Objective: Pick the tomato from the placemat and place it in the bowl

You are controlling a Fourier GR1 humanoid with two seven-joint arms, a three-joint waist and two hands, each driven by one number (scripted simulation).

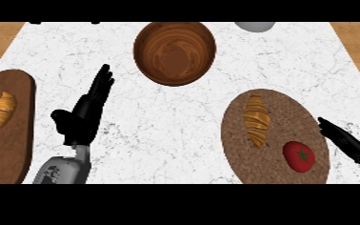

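Note:
A red tomato (299,156) with a green stem lies on the near right part of an oval brown placemat (281,112). A croissant (256,120) lies on the same mat, to the tomato's upper left. The wooden bowl (174,52) stands at the back centre and holds nothing. My right hand (342,139) comes in from the right edge, fingers straight, just right of the mat and apart from the tomato. My left hand (85,110) stays open at the left, fingers pointing up.
A second brown mat (17,128) at the left edge carries another croissant (5,107). A grey rounded object (255,25) sits at the back edge, right of the bowl. Wooden floor shows past the counter's far corners.

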